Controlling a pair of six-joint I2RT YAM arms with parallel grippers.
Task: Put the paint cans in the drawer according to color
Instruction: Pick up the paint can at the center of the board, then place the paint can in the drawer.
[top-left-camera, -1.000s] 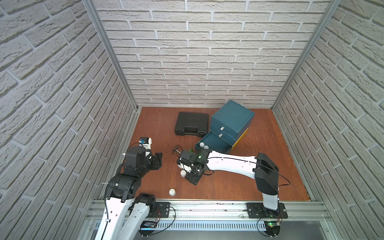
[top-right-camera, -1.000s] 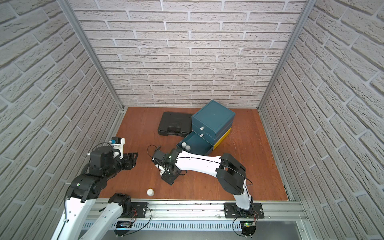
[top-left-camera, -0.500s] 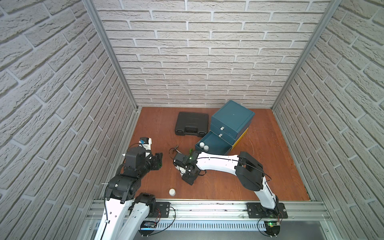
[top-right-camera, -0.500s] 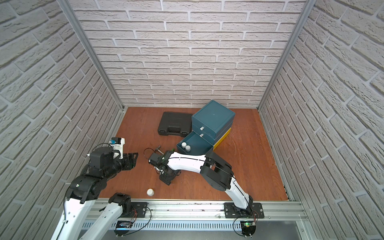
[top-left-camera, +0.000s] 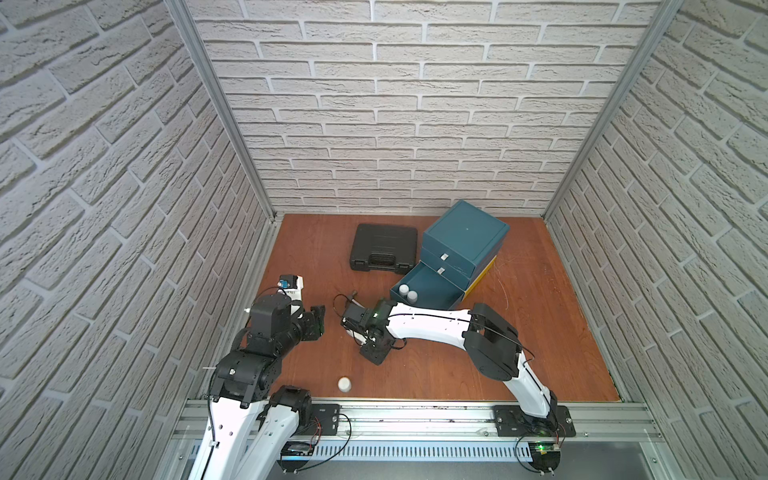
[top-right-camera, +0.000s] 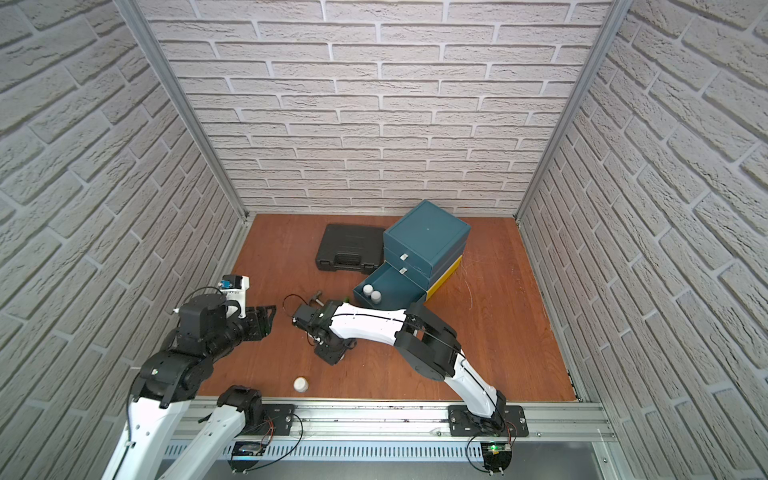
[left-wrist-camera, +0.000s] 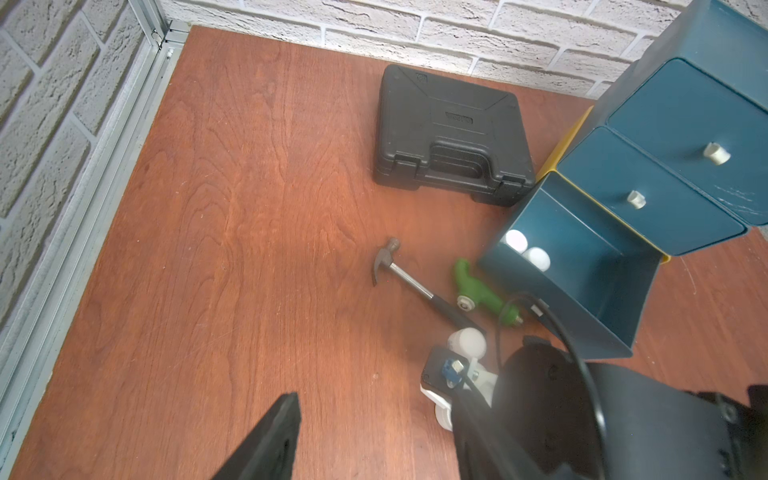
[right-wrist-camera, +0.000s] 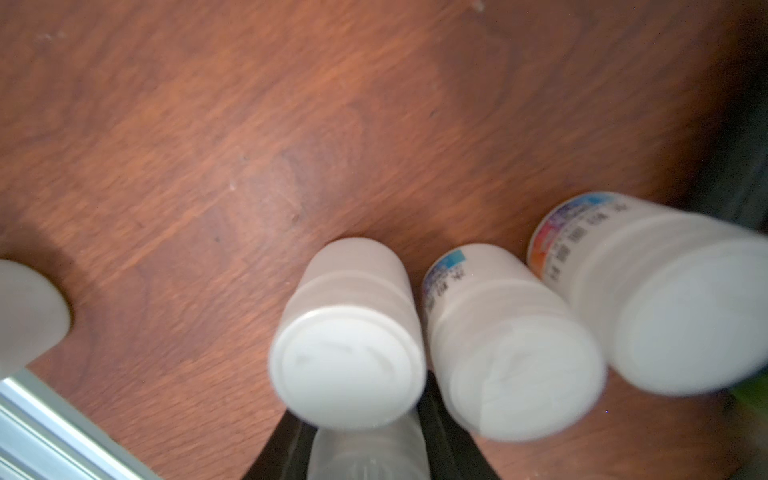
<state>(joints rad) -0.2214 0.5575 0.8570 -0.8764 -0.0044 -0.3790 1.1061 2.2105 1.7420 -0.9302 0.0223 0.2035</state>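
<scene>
In both top views I see the right arm stretched low across the brown table (top-left-camera: 540, 332). Its right gripper (top-left-camera: 374, 351) points down near the middle, and the arm hides what sits under it. The left gripper (top-left-camera: 319, 318) hangs near it, fingers spread with nothing between them. One white front can (top-left-camera: 344, 384) stands alone near the front rail. Two drawer cans (top-right-camera: 371, 292) sit side by side in a corner of the open drawer (top-left-camera: 440, 286), the lowest one of the teal cabinet (top-left-camera: 465, 237). A shut black case (top-left-camera: 383, 248) lies beside the cabinet.

On the left wrist feed, I get two dark fingers (left-wrist-camera: 270, 440) of the left gripper, spread apart. Ahead lie the hammer (left-wrist-camera: 399, 276) and the green toy drill (left-wrist-camera: 478, 289), close together, with the drill just beside the open drawer. A white handle-end can (left-wrist-camera: 467, 343) stands at the end of the hammer's handle, next to the right arm's wrist.

The right wrist feed is blurred. Three white cans stand upright in a tight row, lids toward the camera. The right gripper's dark fingers (right-wrist-camera: 449, 453) come down either side of a fourth white can, next to the end can (right-wrist-camera: 349, 345) at the bottom edge. The middle can (right-wrist-camera: 511, 353) and the far can (right-wrist-camera: 685, 324) carry coloured labels. I can't tell which of these is the one at the handle.
</scene>
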